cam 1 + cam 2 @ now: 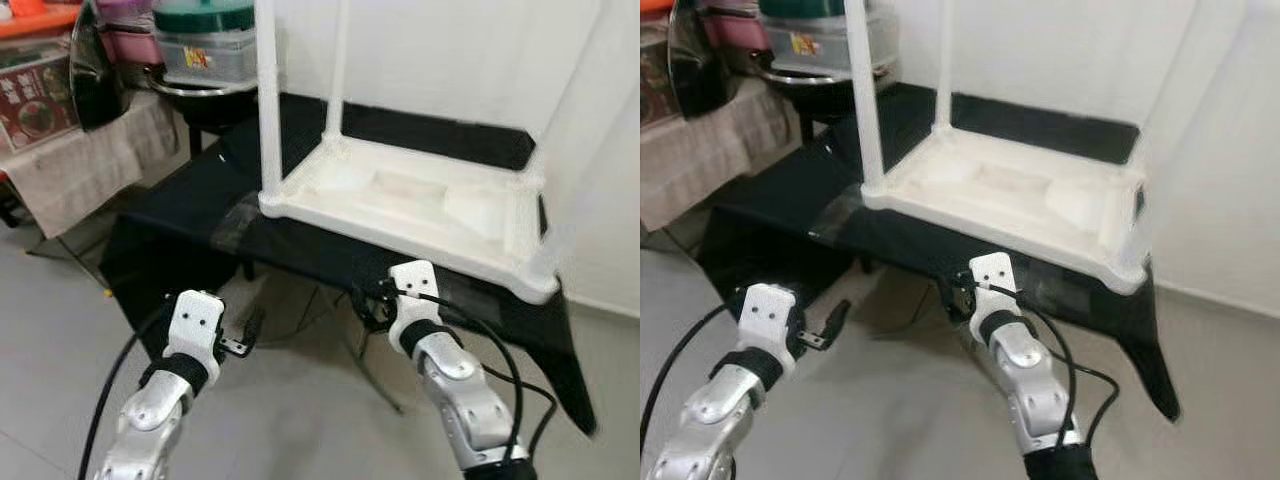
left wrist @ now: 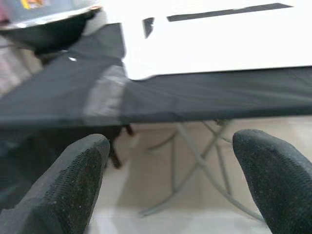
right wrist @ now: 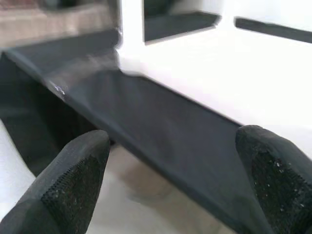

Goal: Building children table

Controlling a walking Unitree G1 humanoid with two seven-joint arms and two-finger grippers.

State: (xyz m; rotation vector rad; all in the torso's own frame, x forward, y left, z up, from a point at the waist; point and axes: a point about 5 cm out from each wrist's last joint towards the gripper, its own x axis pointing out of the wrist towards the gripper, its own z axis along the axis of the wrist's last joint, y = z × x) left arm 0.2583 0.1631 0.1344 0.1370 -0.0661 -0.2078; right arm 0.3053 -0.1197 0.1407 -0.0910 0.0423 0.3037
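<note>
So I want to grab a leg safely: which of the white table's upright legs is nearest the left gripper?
The front-left leg, rising from the upturned white table's near corner, closest to the left gripper; the others stand farther back or right.

White children's table (image 1: pixel 420 200), black cloth (image 1: pixel 300 240), grey floor (image 1: pixel 60 330), green-lidded container (image 1: pixel 205 40)

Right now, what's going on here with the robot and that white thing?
A white children's table lies upside down on a black-covered work table, its legs pointing up. The robot stands in front of it with both arms raised toward the near edge. The left pincer and the right pincer are both open and hold nothing; neither touches the white table. Storage containers sit at the back left.
</note>
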